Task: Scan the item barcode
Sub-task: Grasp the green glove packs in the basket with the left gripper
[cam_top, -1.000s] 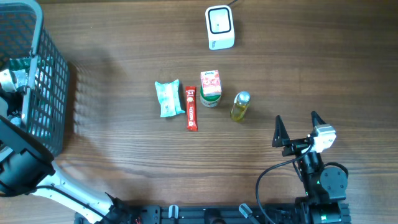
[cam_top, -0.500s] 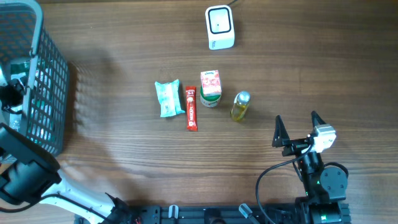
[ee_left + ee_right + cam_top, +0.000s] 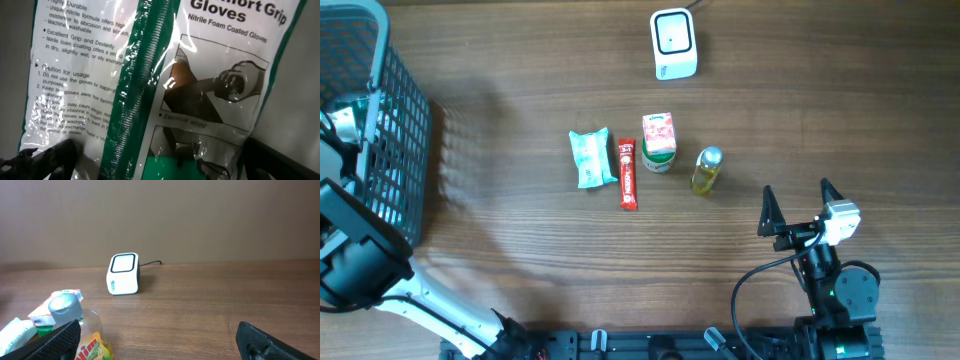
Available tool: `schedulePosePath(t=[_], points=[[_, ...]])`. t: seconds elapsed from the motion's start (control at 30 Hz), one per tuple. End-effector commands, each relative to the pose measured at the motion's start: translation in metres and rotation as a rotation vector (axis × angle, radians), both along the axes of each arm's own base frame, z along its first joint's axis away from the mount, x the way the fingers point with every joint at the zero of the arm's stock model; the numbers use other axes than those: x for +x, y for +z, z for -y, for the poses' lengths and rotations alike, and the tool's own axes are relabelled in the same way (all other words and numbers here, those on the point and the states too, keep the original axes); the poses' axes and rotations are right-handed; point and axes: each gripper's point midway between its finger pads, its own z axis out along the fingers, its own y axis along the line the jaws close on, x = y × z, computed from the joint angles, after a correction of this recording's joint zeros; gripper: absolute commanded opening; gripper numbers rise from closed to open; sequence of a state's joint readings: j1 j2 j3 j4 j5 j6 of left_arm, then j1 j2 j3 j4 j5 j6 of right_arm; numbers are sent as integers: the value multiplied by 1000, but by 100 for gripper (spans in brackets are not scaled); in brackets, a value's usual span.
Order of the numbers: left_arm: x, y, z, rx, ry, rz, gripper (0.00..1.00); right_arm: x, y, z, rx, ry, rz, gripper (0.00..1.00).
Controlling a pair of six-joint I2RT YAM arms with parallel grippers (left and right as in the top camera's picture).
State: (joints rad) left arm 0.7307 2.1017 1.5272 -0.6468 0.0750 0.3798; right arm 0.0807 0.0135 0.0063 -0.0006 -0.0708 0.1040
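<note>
Left gripper [image 3: 160,156] is down in the basket [image 3: 392,150], far left of the scanner [image 3: 673,43]. Its fingers [image 3: 47,156] are spread wide, one at each bottom corner of the left wrist view. The glove pack [image 3: 215,75] sits close in front of them, spanning the gap, and isn't pinched; can't tell if it touches either tip. Right gripper [image 3: 797,194] is on the robot side of the scanner and off to its right, fingers splayed, empty. The rest sit in a row on the robot side of the scanner: pouch [image 3: 591,158], stick [image 3: 628,173], carton [image 3: 659,140] and bottle [image 3: 706,168], the bottle nearest the right gripper but apart from it.
</note>
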Motion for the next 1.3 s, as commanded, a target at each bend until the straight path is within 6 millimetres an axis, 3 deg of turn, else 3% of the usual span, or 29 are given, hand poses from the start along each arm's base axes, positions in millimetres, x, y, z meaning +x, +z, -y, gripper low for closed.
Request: schedulePosePath(t=[0.0,0.03,0.1,0.13,0.2,0.27,0.33,0.37,0.43,0.53,0.57,0.63,0.73,0.8,0.87,0.93,1.0,1.13,1.27], points=[[-22,-53,8,-62,14,-125,70,0,1,0,4,-2,7,100],[-22,-52,6,-60,17,-124,40,0,1,0,4,-2,7,100],[-24,-48,2,-54,27,-116,9,0,1,0,4,-2,7,100],[-24,-45,-1,-53,49,-108,4,0,1,0,4,-2,7,100],[-22,-31,-10,-43,107,-73,4,0,1,0,4,-2,7,100],[-17,-3,-21,-13,163,-13,4,0,1,0,4,-2,7,100],[-9,43,-35,41,216,82,4,0,1,0,4,-2,7,99],[-4,75,-42,80,237,145,4,0,1,0,4,-2,7,100],[4,154,-49,170,268,294,4,0,1,0,4,-2,7,100],[1,260,-45,272,321,508,4,0,1,0,4,-2,7,100],[-8,311,-36,309,352,622,4,0,1,0,4,-2,7,100],[-24,373,-10,324,375,774,4,0,1,0,4,-2,7,100],[-47,416,42,238,355,891,4,0,1,0,4,-2,7,100],[-58,428,96,101,299,930,4,0,1,0,4,-2,7,100],[-63,425,147,-23,227,909,4,0,1,0,4,-2,7,100],[-61,413,196,-118,135,848,4,0,1,0,4,-2,7,100],[-54,389,239,-181,41,732,4,0,1,0,4,-2,7,100],[-49,344,267,-160,-5,525,4,0,1,0,4,-2,7,100],[-41,286,307,-183,-86,266,4,0,1,0,4,-2,7,100]])
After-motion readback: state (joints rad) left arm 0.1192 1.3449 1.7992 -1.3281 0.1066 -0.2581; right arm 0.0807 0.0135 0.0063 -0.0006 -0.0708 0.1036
